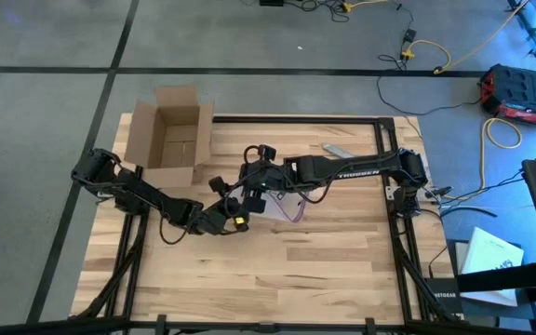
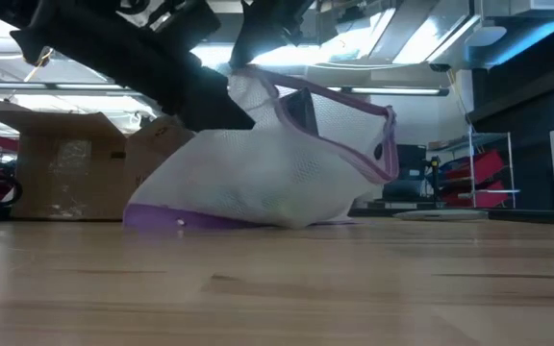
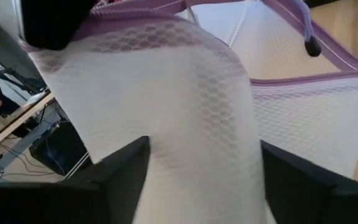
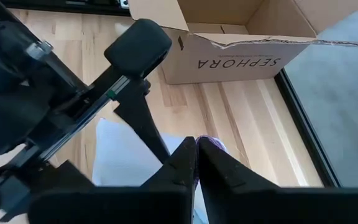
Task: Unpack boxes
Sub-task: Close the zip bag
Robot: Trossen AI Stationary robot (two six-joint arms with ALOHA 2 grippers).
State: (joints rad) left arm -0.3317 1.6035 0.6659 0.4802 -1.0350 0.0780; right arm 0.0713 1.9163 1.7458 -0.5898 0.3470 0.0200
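Box sits open far left (emptied, I'd judge); right end effector pinches the mesh bag, left end effector half-open around it. Next: hand it over to the left.

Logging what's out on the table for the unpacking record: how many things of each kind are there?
Cardboard box, open: 1
White mesh bag with purple edging: 1
Small grey tool: 1
Total: 3
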